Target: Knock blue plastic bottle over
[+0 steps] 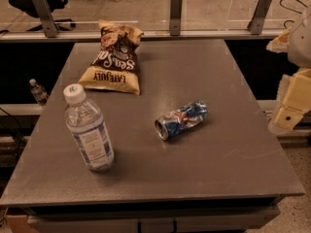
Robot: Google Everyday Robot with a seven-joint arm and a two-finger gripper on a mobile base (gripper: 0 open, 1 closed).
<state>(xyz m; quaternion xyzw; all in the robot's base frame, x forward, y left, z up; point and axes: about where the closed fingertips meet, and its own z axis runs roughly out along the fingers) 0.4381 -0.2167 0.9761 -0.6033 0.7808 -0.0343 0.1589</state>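
Blue plastic bottle (89, 130) stood upright at eight o'clock on the table (233, 149), cap on. Chip bag (114, 57) lay flat at eleven. Crushed can (181, 119) lay on its side, just right of centre. My gripper (287, 111) hung off the table's three o'clock edge, well apart from the bottle; it was spread open.

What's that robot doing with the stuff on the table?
The robot's gripper hangs beside the right edge of the grey table, touching nothing. The large clear plastic water bottle with a white cap and blue label stands upright near the front left corner, not yet knocked over. A crushed blue soda can lies on its side mid-table, and a brown and cream chip bag lies at the back.
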